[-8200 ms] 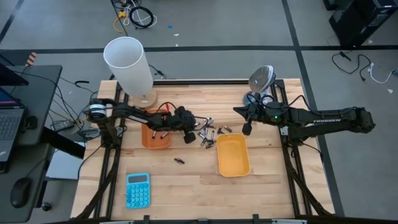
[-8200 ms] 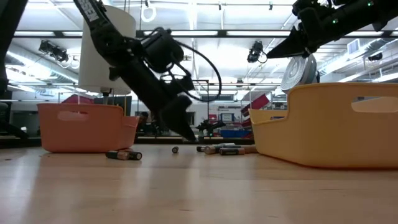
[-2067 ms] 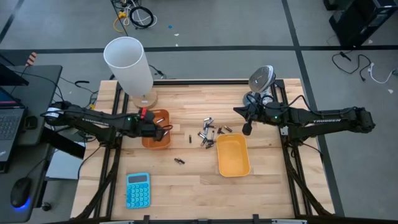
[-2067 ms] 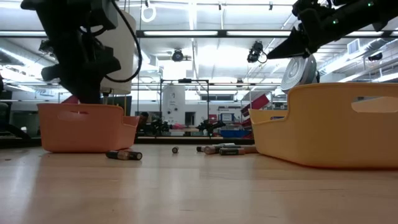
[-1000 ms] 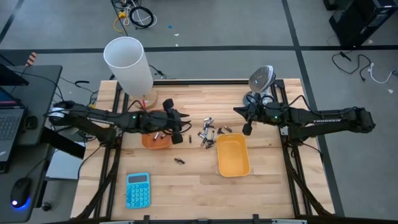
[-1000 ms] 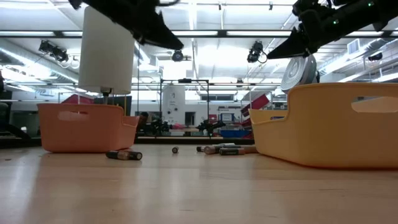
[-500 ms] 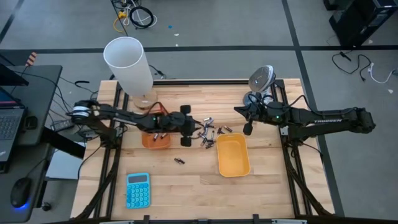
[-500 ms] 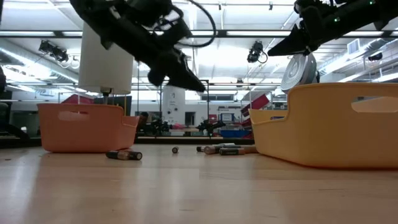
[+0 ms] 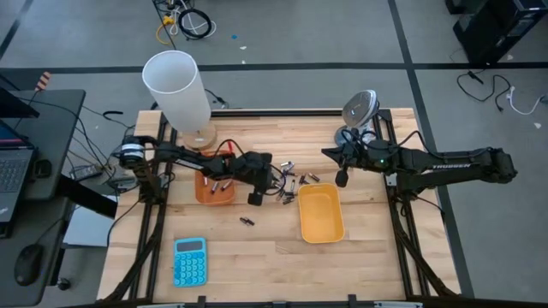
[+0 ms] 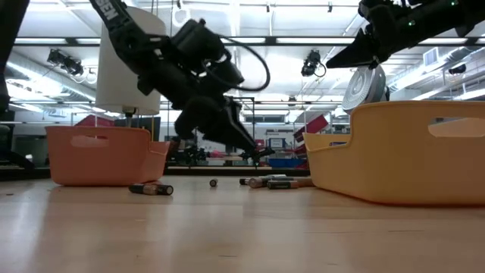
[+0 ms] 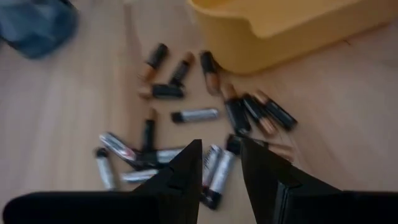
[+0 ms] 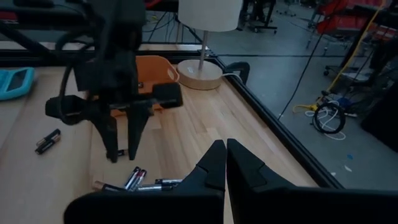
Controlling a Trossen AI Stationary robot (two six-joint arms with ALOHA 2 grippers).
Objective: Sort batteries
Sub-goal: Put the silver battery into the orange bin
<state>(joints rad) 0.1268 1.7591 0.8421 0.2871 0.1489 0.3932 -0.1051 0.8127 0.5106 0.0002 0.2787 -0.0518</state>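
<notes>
The batteries lie in a loose pile on the wooden table between the orange tray and the yellow tray; some are silvery, some dark with copper ends. My left gripper hangs open just above the pile's near-left edge, slanting down, clear of the table. A silvery battery shows below the gap between its fingers. My right gripper waits shut, high above the yellow tray's far edge.
Two stray batteries lie nearer the front, left of the yellow tray. A few batteries lie inside the orange tray. A blue calculator sits at the front left, a white lamp at the back left, a small fan at the back right.
My left gripper has swung from above the orange tray toward the table's right, to the battery pile, dropping and tipping its fingers downward as it went. Its fingers have opened. One more battery now lies in the orange tray.
</notes>
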